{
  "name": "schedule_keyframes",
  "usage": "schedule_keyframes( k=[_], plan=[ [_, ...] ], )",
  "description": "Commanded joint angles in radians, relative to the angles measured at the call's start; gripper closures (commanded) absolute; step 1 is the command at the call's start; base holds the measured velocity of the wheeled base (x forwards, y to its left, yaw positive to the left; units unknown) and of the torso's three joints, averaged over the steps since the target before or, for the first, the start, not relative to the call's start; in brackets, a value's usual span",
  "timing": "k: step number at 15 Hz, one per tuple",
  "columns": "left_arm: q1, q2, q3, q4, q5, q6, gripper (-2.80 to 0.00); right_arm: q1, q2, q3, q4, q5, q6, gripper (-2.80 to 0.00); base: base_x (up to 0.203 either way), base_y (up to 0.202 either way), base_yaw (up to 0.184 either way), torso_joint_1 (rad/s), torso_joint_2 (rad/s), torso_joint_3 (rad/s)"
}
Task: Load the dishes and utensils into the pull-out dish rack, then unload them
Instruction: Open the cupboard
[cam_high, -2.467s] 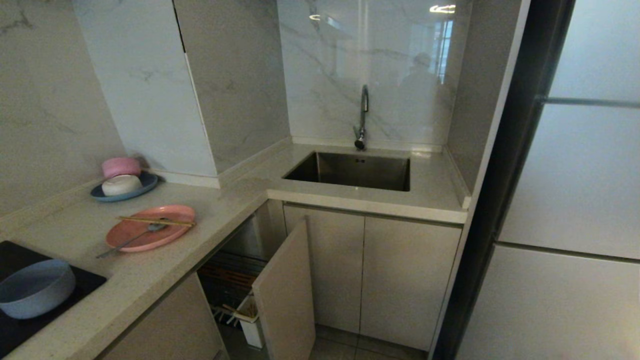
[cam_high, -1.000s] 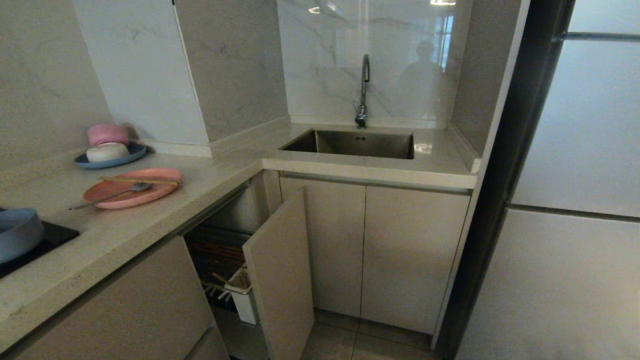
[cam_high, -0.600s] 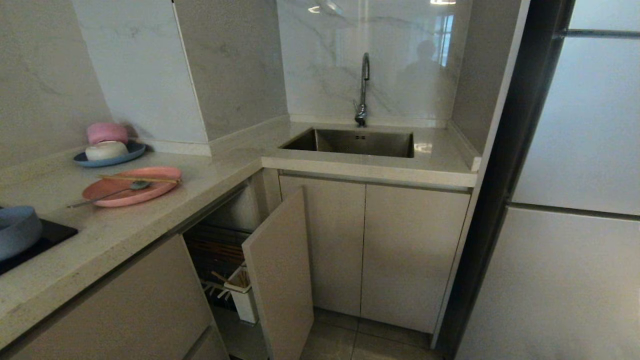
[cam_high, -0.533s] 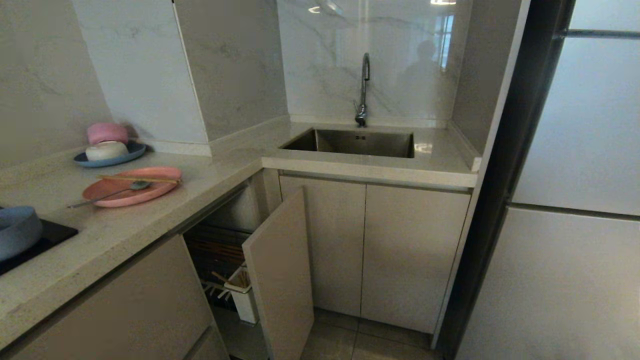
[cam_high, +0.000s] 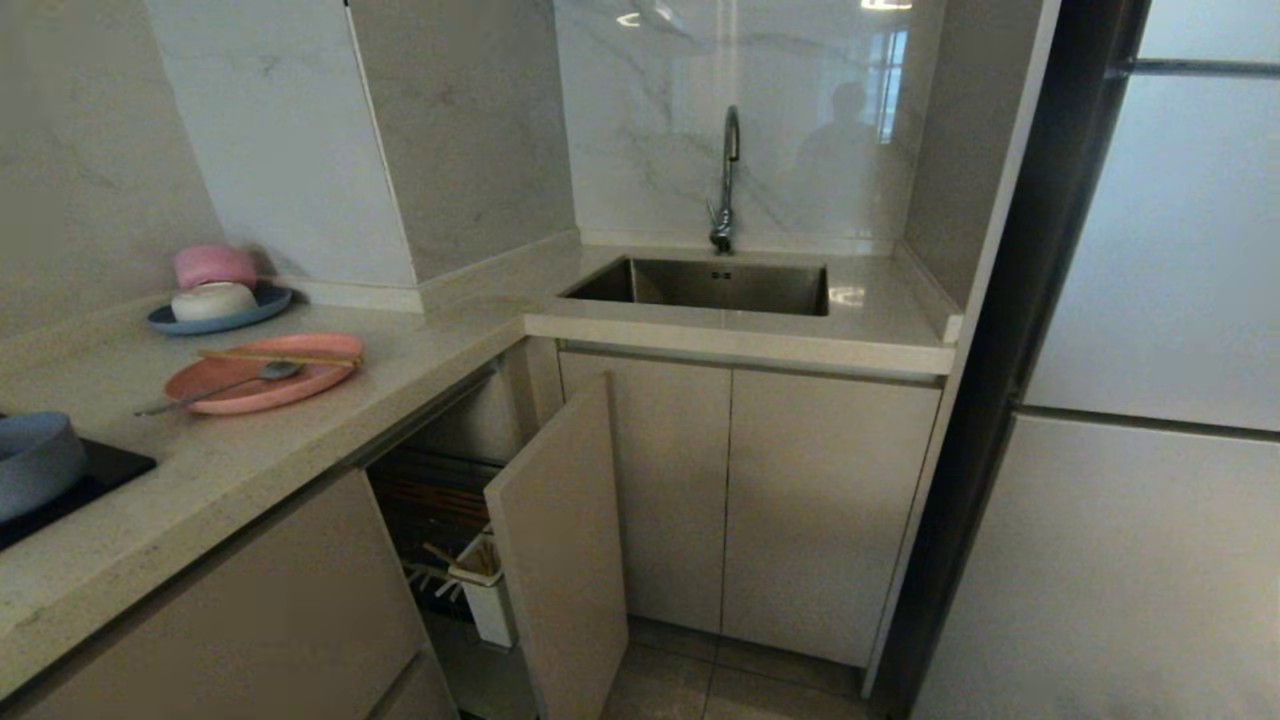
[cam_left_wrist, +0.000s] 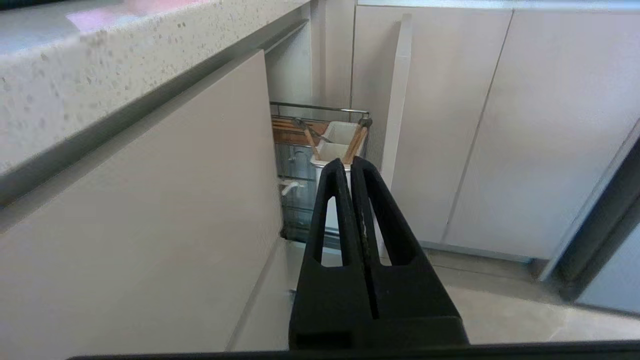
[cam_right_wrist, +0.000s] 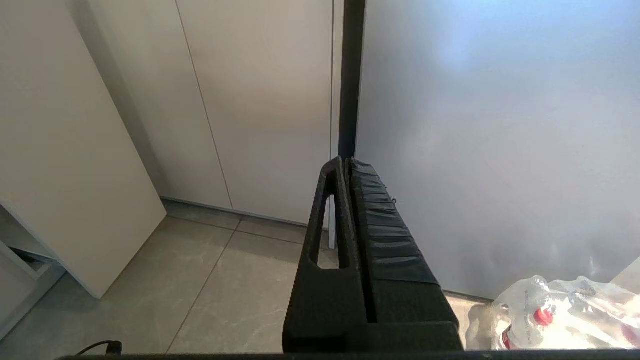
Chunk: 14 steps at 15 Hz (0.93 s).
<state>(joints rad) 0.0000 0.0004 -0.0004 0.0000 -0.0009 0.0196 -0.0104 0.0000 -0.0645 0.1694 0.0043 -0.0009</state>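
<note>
The left claw is pressed together and holds nothing. It hangs low by the cupboards. Just past its tips, the pull-out dish rack is only part way out, behind its beige front panel. White cups there already hold some wooden sticks. The right claw is pressed together too, parked over the floor.

Higher up and farther off, on the counter, the pink plate carries the chopsticks and the spoon. The blue-grey bowl sits beside it on a black patch.

I think the rack should come out all the way first. Pull the panel straight and slowly, so it does not jam.
</note>
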Motion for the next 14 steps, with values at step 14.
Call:
schedule_keyframes(
  k=[14],
  plan=[
    [-0.064, 0.857, -0.748, -0.075, 0.289, 0.028, 0.0, 0.0, 0.0, 0.0, 0.001, 0.0, 0.001, 0.0, 0.0, 0.0, 0.0, 0.0, 0.0, 0.0]
  ],
)
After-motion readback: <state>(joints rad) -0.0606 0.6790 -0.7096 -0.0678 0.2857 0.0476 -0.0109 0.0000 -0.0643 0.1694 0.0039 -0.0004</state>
